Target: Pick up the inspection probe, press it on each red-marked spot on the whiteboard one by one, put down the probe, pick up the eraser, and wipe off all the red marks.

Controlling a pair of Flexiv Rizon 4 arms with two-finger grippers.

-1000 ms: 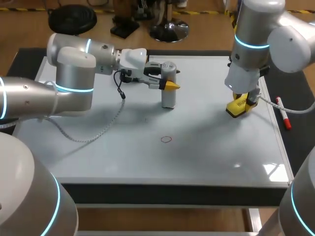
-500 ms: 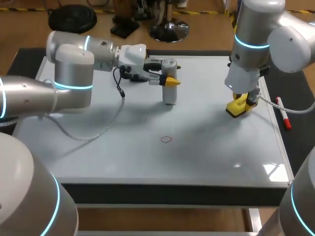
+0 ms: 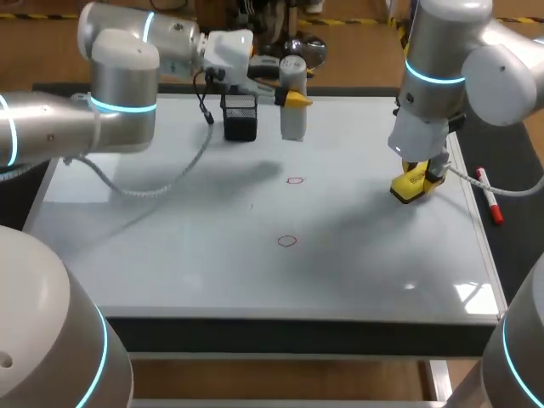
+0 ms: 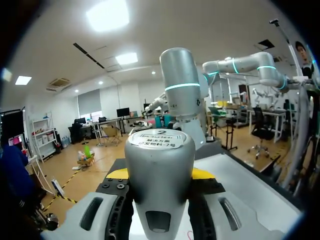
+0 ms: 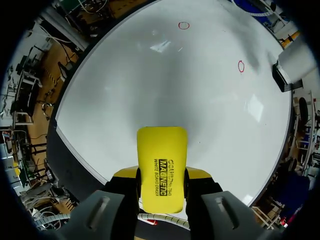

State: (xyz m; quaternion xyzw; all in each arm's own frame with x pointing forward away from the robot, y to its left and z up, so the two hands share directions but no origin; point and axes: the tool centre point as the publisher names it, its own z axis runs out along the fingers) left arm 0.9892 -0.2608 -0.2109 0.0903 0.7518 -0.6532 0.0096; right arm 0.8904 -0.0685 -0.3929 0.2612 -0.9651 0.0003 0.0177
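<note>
Far across the whiteboard (image 3: pixel 255 280), left pincer (image 3: pixel 293 99) pinches the upright probe (image 3: pixel 292 126); right pincer (image 5: pixel 161 175) pinches the eraser (image 5: pixel 162 147).

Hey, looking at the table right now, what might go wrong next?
The left claw holds the probe raised near the black holder; lowering it off-target might tip the holder. The right claw grips the eraser near the whiteboard's right side; sweeping toward the two red marks, it could meet the left arm if that lingers over the board.

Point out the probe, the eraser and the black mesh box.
probe (image 3: pixel 291 121), head view, its grey lower body.
eraser (image 5: pixel 162 160), right wrist view, its yellow top face.
black mesh box (image 3: pixel 240 117), head view, its front wall.
</note>
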